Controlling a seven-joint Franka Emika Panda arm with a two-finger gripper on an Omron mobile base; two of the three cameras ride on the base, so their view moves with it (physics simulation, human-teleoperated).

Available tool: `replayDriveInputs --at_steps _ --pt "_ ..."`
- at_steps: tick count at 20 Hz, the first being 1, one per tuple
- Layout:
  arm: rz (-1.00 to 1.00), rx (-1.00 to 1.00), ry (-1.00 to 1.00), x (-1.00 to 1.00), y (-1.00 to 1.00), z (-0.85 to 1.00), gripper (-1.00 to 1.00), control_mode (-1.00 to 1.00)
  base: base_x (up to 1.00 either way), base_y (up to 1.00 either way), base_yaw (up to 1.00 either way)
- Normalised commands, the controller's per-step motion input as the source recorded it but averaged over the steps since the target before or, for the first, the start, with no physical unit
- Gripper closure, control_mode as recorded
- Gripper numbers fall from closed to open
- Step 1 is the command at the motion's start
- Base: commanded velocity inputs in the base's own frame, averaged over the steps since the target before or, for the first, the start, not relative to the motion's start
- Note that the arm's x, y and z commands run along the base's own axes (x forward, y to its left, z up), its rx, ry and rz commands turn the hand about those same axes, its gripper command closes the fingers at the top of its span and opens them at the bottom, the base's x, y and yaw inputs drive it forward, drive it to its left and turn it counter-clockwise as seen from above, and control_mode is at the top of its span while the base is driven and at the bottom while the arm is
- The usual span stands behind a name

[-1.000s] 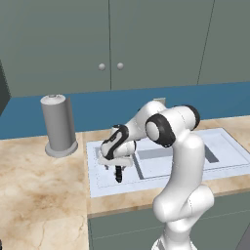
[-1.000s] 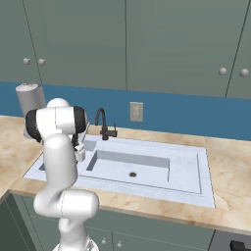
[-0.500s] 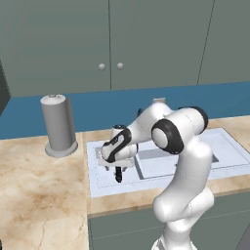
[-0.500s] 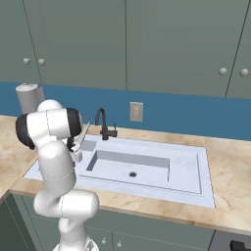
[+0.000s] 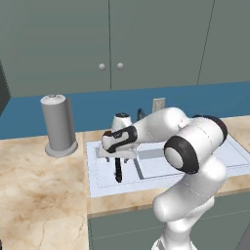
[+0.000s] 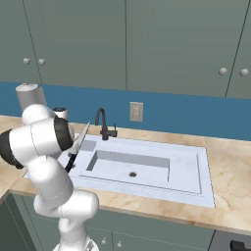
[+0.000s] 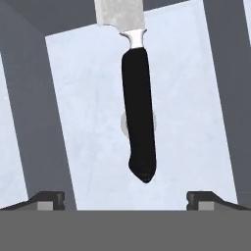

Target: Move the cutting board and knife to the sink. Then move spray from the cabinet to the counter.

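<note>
So the gripper (image 7: 125, 198) is hanging over the left end of the sink (image 6: 196, 184), jaws spread about as wide as they go and holding nothing. The knife (image 7: 138, 115) sits right in the gap between the two finger tips (image 7: 46, 198) in the hand view, black handle toward the camera and the silver blade running off the top edge. Neither tip touches it.

From the left base view the knife (image 5: 117, 171) looks like it's standing nearly upright under the hand, handle end down inside the sink's small left basin. The right base view shows the knife (image 6: 77, 144) tilted, blade up and leaning toward the faucet (image 6: 102, 122).

The bit that matters: the knife's long axis runs largely across the gripper's own approach line, dead centre between the jaws.

My read is the knife is basically delivered, so the hand just needs to back straight off without clipping the handle. Can't spot the cutting board or the spray anywhere here.
</note>
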Motion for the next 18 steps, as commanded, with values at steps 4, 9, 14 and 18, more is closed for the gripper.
replayDriveInputs --at_steps 4,9,14,18 --pt "0.00 0.00 -0.01 -0.46 0.00 0.61 -1.00 -1.00 0.00 0.00 0.00" --pt "0.00 0.00 -0.08 -0.78 -0.10 0.48 -1.00 -1.00 0.00 0.00 0.00" --pt "0.00 0.00 -0.09 -0.78 -0.20 0.44 -1.00 -1.00 0.00 0.00 0.00" --pt "0.00 0.01 0.00 -0.84 -0.35 0.61 -1.00 -1.00 0.00 0.00 0.00"
